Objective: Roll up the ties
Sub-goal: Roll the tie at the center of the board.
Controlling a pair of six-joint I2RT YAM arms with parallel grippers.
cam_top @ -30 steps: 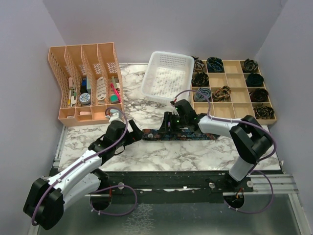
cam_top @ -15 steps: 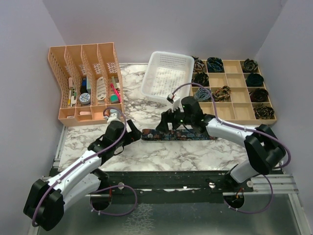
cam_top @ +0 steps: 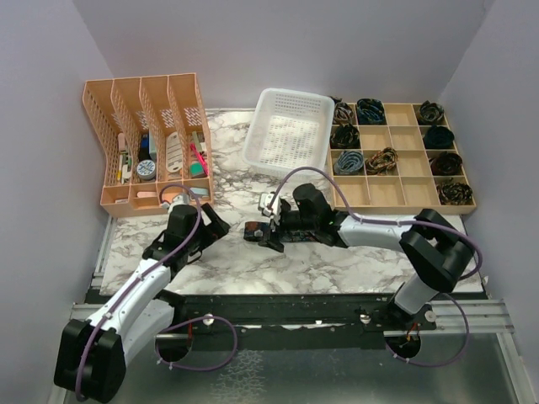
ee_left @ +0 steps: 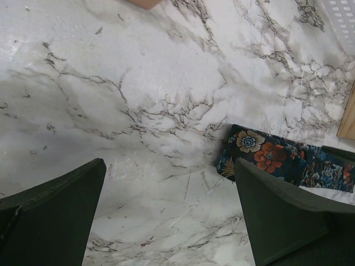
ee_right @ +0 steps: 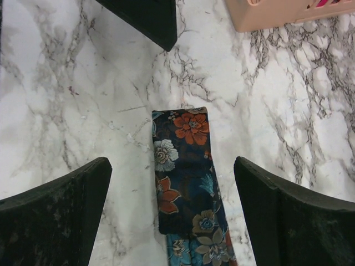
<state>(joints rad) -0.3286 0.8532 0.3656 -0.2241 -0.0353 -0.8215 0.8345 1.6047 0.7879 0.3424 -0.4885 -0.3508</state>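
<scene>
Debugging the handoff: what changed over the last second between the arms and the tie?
The right claw slid left along the dark floral-print fabric necktie to straddle its left end, open, gripping nothing. The left claw, also open, backed off to the left. The necktie's end and the white plastic basket stayed put.

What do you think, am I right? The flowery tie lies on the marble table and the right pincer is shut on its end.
No. The right wrist view shows the right pincer open over the end of the tie. It does lie on the marble table.
</scene>
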